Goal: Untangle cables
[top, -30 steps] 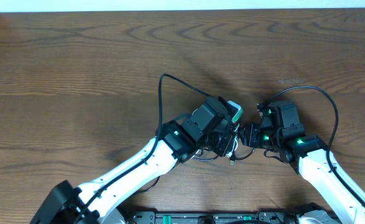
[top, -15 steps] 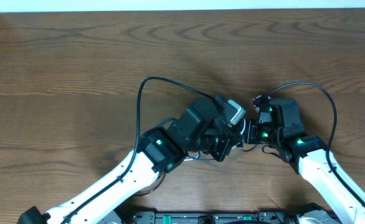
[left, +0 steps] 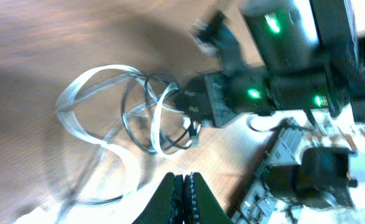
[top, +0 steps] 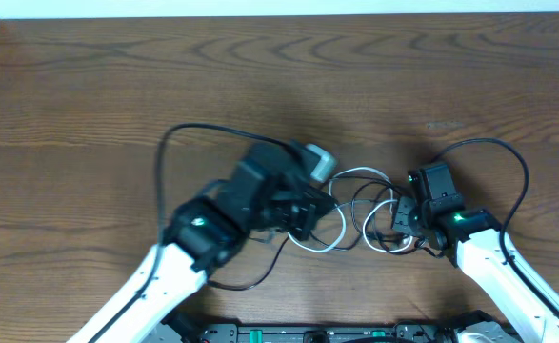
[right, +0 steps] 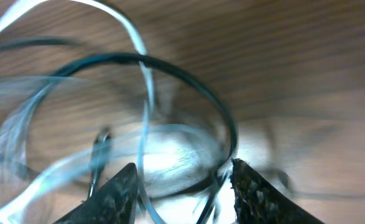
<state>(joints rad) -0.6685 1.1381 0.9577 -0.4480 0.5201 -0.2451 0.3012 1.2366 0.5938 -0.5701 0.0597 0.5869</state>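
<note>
Two cords, white cable [top: 341, 205] and black cable [top: 367, 214], looped together between arms. Left end effector [left: 183, 194] pressed together, empty. Right end effector [right: 181, 186] spread over loops.

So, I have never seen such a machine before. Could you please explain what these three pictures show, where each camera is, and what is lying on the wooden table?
These are two white robot arms at a wooden table, each ending in a two-finger gripper.

The overhead picture looks straight down. The left gripper and the right gripper face each other, with a tangle between them: a thin white cable and a thin black cable, looped through one another on the table.

The other two pictures come from cameras on the wrists. The left wrist view shows its own fingers pressed together at the bottom edge, and the same loops beyond. I cannot tell whether they pinch a cable. The right wrist view is blurred and very close: its fingers stand apart, with loops of both cables between and beyond them.
</note>
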